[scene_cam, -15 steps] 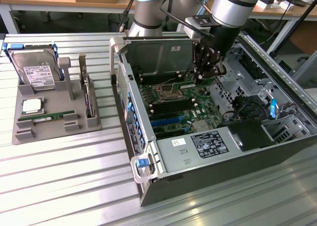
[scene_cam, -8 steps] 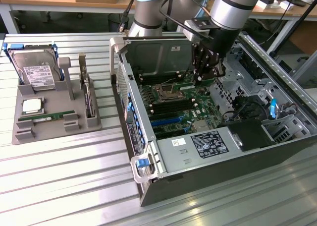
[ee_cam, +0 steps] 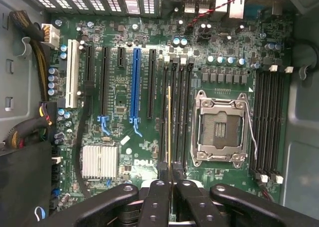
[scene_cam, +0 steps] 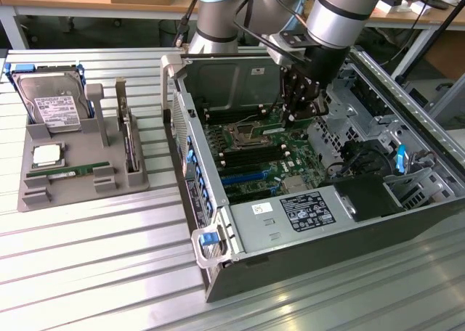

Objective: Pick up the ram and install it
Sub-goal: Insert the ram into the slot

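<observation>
An open computer case [scene_cam: 407, 200] sits on the tabletop [scene_cam: 94, 273]; toward the exterior view's left edge, a grey holder [scene_cam: 36, 193] carries a hard drive [scene_cam: 51, 102].

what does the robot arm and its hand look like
The arm is built of thick silver-grey tubular segments with a black band around one of them, joined by pale blue-capped joints, and black cables run alongside it. The hand is black, blocky metal. In the wrist view the hand has matte black linkage fingers with round pivot pins.

Ram [ee_cam: 169, 127] is held above motherboard [ee_cam: 124, 92] slot beside socket [ee_cam: 220, 128].
</observation>
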You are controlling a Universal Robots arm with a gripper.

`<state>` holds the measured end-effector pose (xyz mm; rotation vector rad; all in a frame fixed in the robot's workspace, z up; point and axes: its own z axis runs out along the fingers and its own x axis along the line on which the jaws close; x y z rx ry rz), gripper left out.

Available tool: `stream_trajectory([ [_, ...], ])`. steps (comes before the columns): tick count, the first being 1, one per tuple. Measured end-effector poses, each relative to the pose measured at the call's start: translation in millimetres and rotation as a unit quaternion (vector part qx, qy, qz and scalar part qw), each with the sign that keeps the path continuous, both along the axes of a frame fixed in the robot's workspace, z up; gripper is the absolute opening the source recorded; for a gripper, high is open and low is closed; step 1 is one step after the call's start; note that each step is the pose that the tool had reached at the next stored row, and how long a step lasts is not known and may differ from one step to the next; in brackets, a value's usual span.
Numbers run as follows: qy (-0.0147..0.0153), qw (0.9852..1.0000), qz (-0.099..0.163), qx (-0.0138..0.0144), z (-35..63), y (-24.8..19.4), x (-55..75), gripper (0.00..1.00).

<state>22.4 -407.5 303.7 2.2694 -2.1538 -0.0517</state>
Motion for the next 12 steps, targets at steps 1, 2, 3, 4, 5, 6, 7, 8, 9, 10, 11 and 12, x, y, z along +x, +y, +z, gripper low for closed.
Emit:
stream_trajectory([
  [1, 0.0, 1.0, 0.0, 0.0, -0.6, 0.0, 0.0, 0.12],
  [2, 0.0, 1.0, 0.0, 0.0, -0.9, 0.0, 0.0, 0.12],
  [3, 0.0, 1.0, 0.0, 0.0, -1.5, 0.0, 0.0, 0.12],
  [4, 0.0, 1.0, 0.0, 0.0, -2.9, 0.0, 0.0, 0.12],
  [5, 0.0, 1.0, 0.0, -0.0001, -3.5, -0.2, -0.1, 0.12],
  [6, 0.0, 1.0, 0.0, 0.0, -5.2, -0.4, -0.1, 0.12],
  [7, -0.0001, 1.0, 0.0, -0.0001, -6.1, -0.5, 0.0, 0.12],
  [8, 0.0, 1.0, 0.0, 0.0, -7.3, -0.5, 0.0, 0.12],
  [9, 0.0001, 1.0, 0.0, -0.0002, -7.7, -0.6, 0.0, 0.12],
  [10, 0.0, 1.0, 0.0, 0.0, -8.5, -0.5, 0.0, 0.12],
  [11, 0.0, 1.0, 0.0, 0.0, -9.6, -0.6, 0.0, 0.12],
  [12, 0.0, 1.0, 0.0, 0.0, -10.4, -0.6, 0.0, 0.12],
])
